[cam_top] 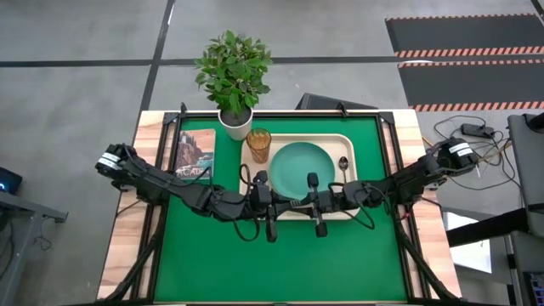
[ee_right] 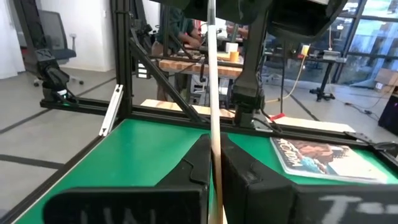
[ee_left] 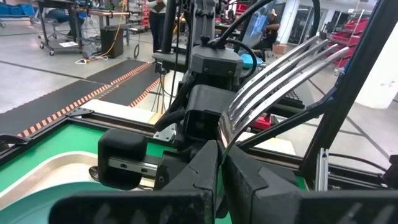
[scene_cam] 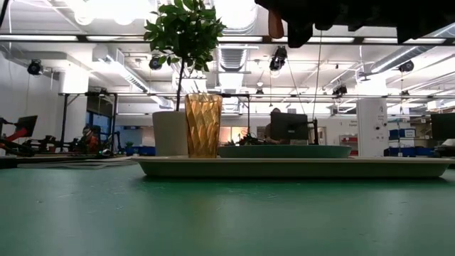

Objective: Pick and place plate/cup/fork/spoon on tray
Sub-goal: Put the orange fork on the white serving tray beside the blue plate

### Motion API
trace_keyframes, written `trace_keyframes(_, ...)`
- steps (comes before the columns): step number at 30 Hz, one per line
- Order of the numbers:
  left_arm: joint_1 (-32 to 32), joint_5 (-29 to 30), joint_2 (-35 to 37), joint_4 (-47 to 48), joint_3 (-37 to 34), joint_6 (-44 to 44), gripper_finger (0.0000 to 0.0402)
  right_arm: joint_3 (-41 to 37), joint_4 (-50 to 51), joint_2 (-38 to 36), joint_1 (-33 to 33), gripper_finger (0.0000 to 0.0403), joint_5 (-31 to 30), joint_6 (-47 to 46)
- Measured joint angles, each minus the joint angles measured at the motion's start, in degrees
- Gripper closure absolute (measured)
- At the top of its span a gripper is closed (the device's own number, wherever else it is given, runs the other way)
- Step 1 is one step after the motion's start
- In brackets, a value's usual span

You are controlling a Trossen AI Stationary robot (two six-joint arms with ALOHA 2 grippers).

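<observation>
on the green surface [cam_top: 280, 255] the tray [cam_top: 252, 153] is seen already loaded with plate [cam_top: 302, 168], cup [cam_top: 259, 144] and spoon [cam_top: 343, 163], while the fork [ee_left: 280, 71], clamped between left gripper [ee_left: 222, 163] and right gripper [ee_right: 214, 155], remains to be placed.

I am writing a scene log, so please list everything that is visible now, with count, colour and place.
Rectangular plastic tray: one, cream-beige, middle of the mat.
Round plate: one, teal-green, on the tray.
Ribbed translucent cup: one, amber, on the tray's far corner, left arm's side.
Metal spoon: one, silver, on the tray, between the plate and the right rim.
Fork: one, silver tines, held in the air between both grippers.
Table mat: one, green, on the wooden table.
Potted plant: one, green leaves, white pot, beyond the tray.
Book: one, picture cover, beside the tray.
Left gripper: dark, shut on the fork.
Right gripper: dark, shut on the fork.
</observation>
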State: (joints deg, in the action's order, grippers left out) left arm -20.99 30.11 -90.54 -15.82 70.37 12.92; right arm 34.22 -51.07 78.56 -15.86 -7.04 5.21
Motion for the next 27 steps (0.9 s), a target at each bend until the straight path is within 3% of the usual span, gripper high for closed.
trace_keyframes(6,0.04,0.22,0.41,2.56,0.00,-0.36,0.0390,-0.40,-0.16,-0.06,0.00,0.0395,-0.38,-1.65)
trace_keyframes(12,0.14,1.08,1.44,5.50,0.00,-0.40,0.0318,-0.49,-0.50,-0.17,0.00,0.0395,-1.47,-4.02)
trace_keyframes(19,0.13,6.74,1.47,6.19,-0.20,-1.68,0.0249,-1.26,-0.55,-0.17,-2.09,0.0395,-19.02,-4.65)
trace_keyframes(27,0.17,13.73,-1.73,2.55,-1.83,-1.54,0.0244,-2.48,-0.26,-0.17,-8.03,0.0395,-43.12,0.48)
